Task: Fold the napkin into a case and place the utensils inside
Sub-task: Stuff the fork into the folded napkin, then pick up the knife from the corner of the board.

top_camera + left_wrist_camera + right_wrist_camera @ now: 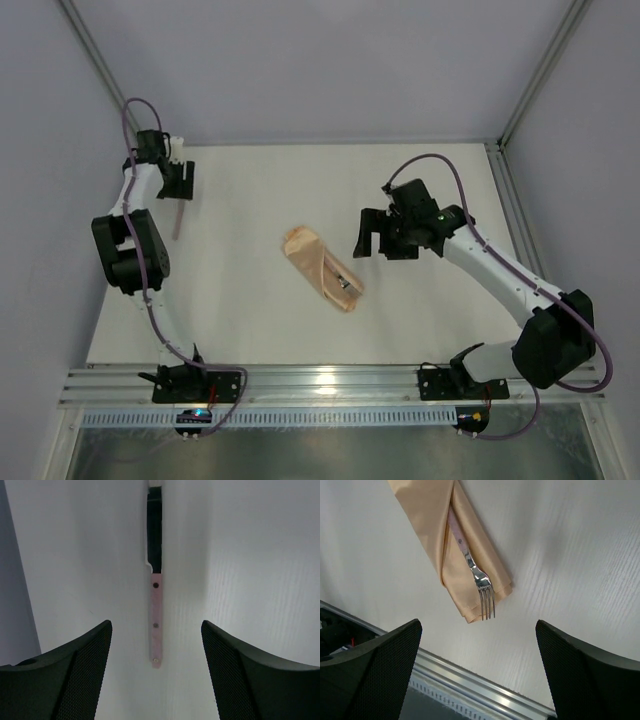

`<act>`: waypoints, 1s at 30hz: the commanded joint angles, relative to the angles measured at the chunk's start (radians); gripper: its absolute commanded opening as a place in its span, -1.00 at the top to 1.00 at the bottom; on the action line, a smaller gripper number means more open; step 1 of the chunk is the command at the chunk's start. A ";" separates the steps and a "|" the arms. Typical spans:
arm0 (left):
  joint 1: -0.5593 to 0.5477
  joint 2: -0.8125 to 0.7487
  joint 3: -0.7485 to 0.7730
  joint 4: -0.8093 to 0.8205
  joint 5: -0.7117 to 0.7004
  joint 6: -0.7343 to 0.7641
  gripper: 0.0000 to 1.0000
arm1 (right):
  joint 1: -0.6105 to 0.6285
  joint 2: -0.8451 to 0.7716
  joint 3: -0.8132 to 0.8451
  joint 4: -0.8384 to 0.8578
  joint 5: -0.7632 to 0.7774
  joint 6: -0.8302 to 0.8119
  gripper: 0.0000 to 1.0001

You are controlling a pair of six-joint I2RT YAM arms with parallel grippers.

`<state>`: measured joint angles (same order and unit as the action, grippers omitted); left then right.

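The napkin lies folded into a narrow peach-orange case (316,265) in the middle of the table, slanting from upper left to lower right. A fork (481,583) with a pale pink handle is tucked into the case (429,515), its silver tines sticking out of the end. My right gripper (372,242) hovers just right of the case, open and holding nothing (478,623). A knife (178,222) with a pink handle lies on the table at the far left. My left gripper (178,184) hangs open above it, the handle (156,625) lying between the fingers, untouched.
A metal rail (330,382) runs along the near table edge, seen also in the right wrist view (470,680). Grey walls and frame posts close in the left, back and right sides.
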<state>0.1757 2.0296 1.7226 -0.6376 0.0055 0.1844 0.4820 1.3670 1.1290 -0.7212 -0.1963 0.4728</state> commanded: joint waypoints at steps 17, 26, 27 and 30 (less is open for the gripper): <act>0.048 0.281 0.138 -0.148 0.028 0.085 0.55 | 0.106 -0.105 0.037 -0.053 0.149 -0.076 -0.80; 0.045 0.051 -0.085 -0.073 0.307 0.238 1.00 | 0.109 -0.111 0.141 -0.049 0.133 -0.212 -0.81; 0.044 0.011 -0.109 -0.073 0.327 0.268 1.00 | 0.107 -0.117 0.149 -0.038 0.120 -0.232 -0.85; 0.033 -0.127 -0.164 -0.154 0.404 0.424 1.00 | 0.107 -0.163 0.163 0.054 0.034 -0.304 -0.99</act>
<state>0.2184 2.0628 1.5681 -0.7418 0.2729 0.4492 0.5827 1.2716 1.2373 -0.7712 -0.0879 0.2741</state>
